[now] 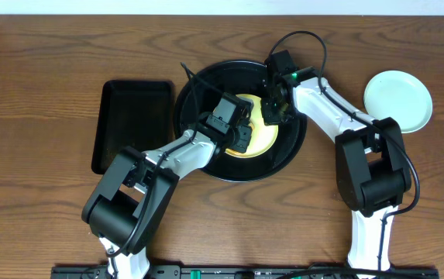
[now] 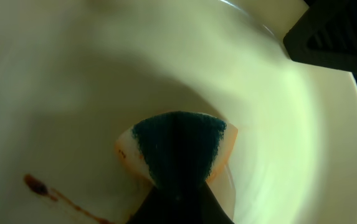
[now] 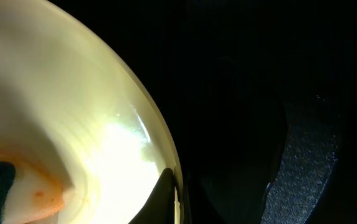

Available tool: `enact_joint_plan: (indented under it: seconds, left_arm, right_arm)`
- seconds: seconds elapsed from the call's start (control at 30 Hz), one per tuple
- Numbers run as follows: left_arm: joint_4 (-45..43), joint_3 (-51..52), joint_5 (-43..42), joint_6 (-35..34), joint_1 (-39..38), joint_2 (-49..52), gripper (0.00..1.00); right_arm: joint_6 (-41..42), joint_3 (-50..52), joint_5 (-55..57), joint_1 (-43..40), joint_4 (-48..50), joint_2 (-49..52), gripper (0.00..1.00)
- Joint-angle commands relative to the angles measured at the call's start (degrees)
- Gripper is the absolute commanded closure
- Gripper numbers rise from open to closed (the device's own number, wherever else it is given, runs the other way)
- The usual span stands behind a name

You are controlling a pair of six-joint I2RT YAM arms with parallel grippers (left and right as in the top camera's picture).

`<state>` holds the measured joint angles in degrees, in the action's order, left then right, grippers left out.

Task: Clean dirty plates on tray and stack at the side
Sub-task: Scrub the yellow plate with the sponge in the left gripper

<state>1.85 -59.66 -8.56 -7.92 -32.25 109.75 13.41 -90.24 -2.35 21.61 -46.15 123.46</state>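
Yellow plate (image 1: 264, 139): left claw (image 1: 242, 138), reaching from seven o'clock, clamps a sponge (image 2: 178, 140) against it; right claw (image 1: 274, 115) pinches its two o'clock rim.

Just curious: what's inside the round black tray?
A pale yellow plate, brown-smeared, with a green-faced sponge held against it. Whatever lies under the plate is covered.

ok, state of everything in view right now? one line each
yellow plate: in the round tray, dirty, brown smear on it
sponge: pinched, tip against the yellow plate
left gripper: shut on sponge
right gripper: shut on the yellow plate's rim
mint plate: upright on the table, right of the round tray, looks clean
round tray: holds only the yellow plate
rectangular tray: empty
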Motion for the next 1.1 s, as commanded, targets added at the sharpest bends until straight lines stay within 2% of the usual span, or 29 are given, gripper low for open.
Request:
enact_joint_plan:
  seconds: [0.0,0.13,0.57,0.73,1.07]
  left_arm:
    - [0.81,0.35,5.57,3.96,0.68,2.99,0.92]
    - [1.11,0.35,8.39,4.09,0.83,3.02,0.92]
    - [-0.44,0.35,8.48,5.81,1.73,4.79,0.92]
    - [-1.99,0.35,12.76,7.48,3.04,5.16,0.92]
    - [-2.89,0.35,12.7,7.74,5.57,5.25,0.92]
  right_arm:
    - [0.28,1.14,-0.92,0.55,0.2,1.84,0.99]
    - [0.28,1.14,-0.9,0.55,0.35,2.19,0.99]
    - [0.31,1.14,-0.9,0.55,0.52,2.51,0.99]
    - [0.31,1.14,-0.92,0.55,0.52,2.51,0.99]
    - [0.31,1.14,-0.9,0.55,0.55,2.51,0.99]
